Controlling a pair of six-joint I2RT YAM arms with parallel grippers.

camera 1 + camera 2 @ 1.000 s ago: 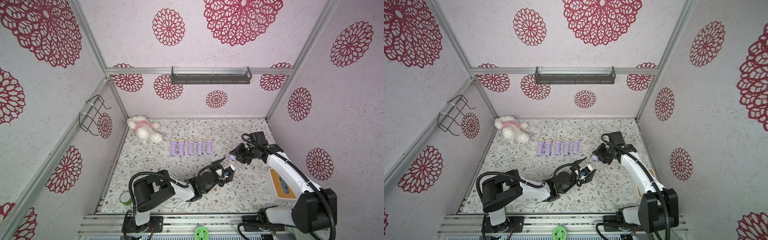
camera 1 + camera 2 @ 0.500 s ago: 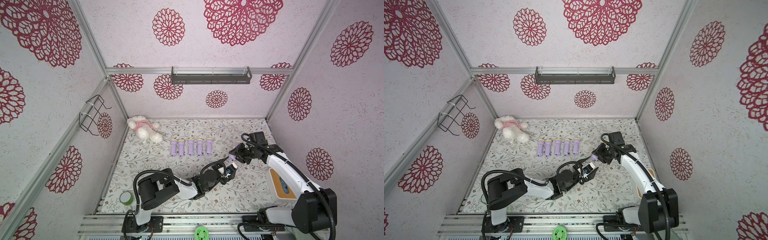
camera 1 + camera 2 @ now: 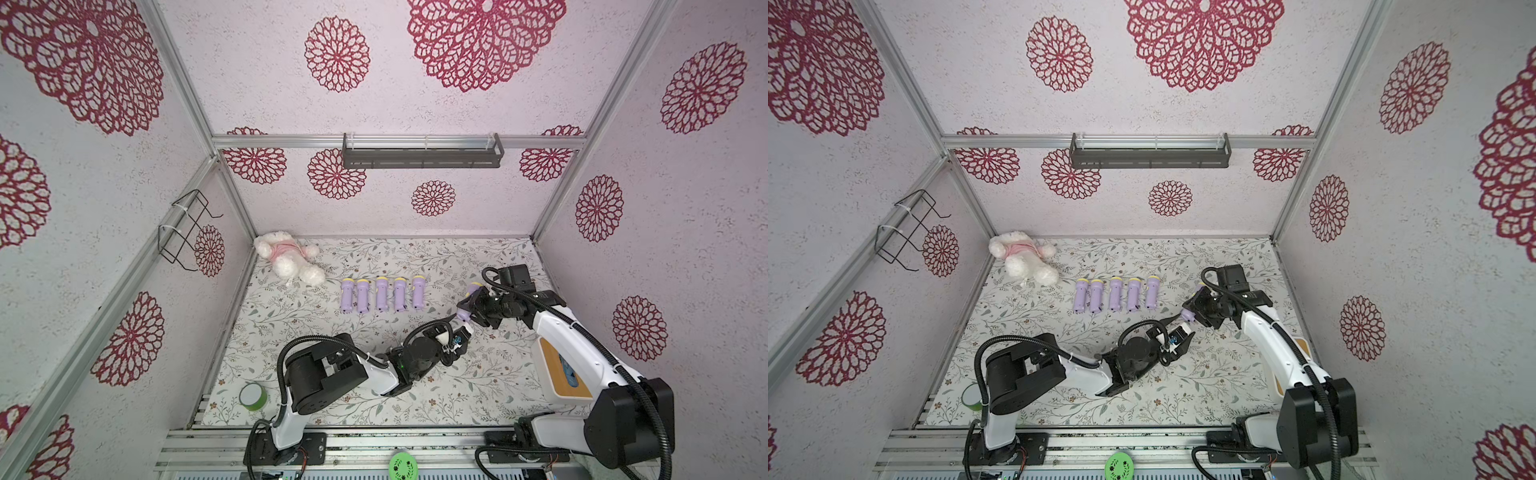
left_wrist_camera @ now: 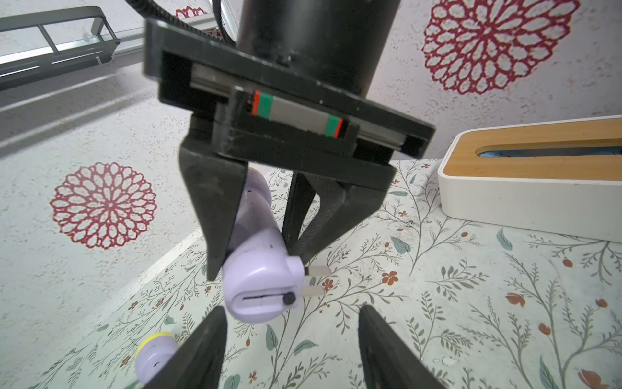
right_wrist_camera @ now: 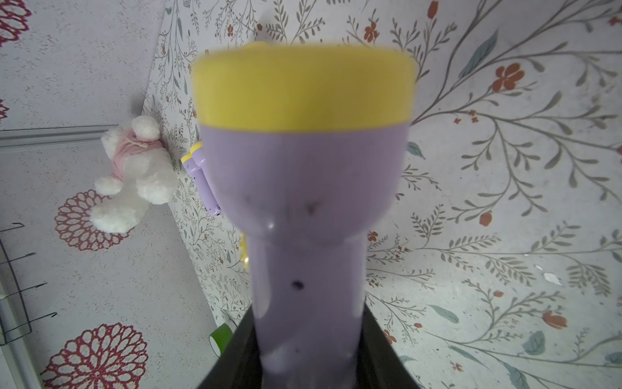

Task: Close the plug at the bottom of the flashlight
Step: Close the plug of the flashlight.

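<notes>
A tape roll (image 3: 252,396) sits at the desk's (image 3: 457,257) front-left edge. A plush (image 3: 286,257) lies back-left, and five spare flashlights (image 3: 381,294) lie in a row. Right of them, the left claw (image 4: 291,313), half open and gripping nothing, faces the plug (image 4: 314,281) of the flashlight (image 4: 259,286), which the right claw (image 4: 252,264) pinches above the desk. A box (image 4: 505,198) lies far right.

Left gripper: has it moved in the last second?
Yes. In a top view the left gripper has advanced away from the green tape roll, toward the held flashlight.
</notes>
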